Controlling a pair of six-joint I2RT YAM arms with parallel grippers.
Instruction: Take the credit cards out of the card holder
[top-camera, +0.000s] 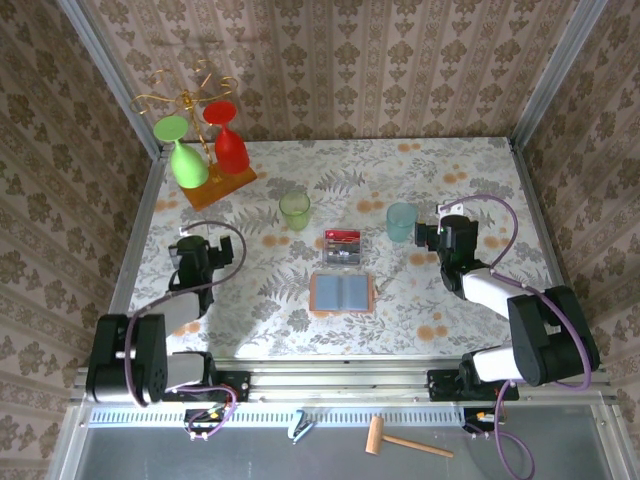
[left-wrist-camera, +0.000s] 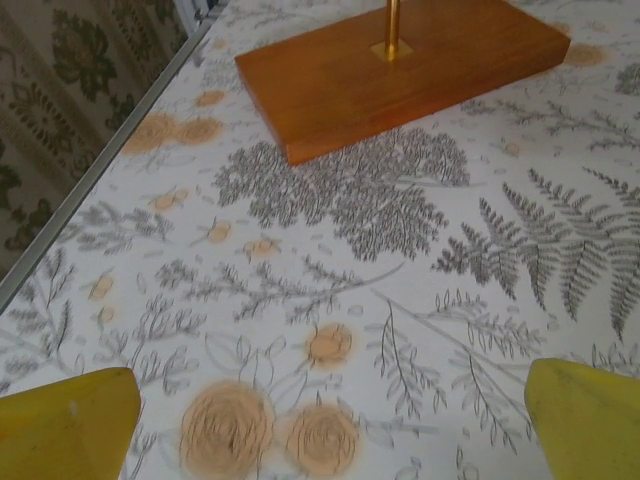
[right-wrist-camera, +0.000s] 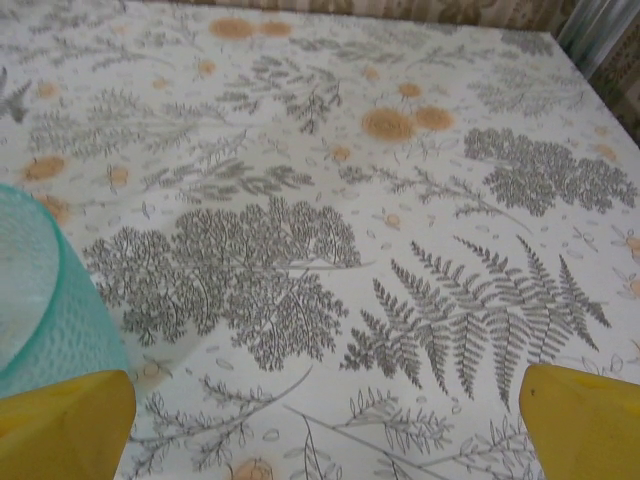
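Where the arms reach out from the near edge, the table (top-camera: 470, 180) is white-grey with dark fern prints and orange flowers, and there is glare along its front. Beige wallpaper (top-camera: 340, 60) with brown damask stripes covers three sides, and metal posts (top-camera: 100, 60) run up the corners.

At the centre, the card holder (top-camera: 342, 292) lies open and flat between the arms, with a salmon rim and grey-blue inside. Just beyond it, not touching, lie the cards (top-camera: 341, 246) — red toward the back, silvery-grey with dark marks nearer. Any print on them is too small to read, and I cannot tell how many are stacked.

A green cup (top-camera: 294, 210) stands back-left of the cards and a teal cup (top-camera: 401, 221) to their right. In the back-left corner is the rack (top-camera: 215, 185), with an orange wood base, gold wire, and one green and one red glass hung upside down.

The left gripper (top-camera: 190, 238) has its jaws spread wide and holds nothing. It is over bare table near the rack's base (left-wrist-camera: 400, 70), its yellow fingertips (left-wrist-camera: 65, 425) well apart. The right gripper (top-camera: 437, 228) is also wide apart and empty, just beside the teal cup (right-wrist-camera: 50, 300).

A mallet (top-camera: 398, 440) lies on the grey ledge in front of the arm bases.
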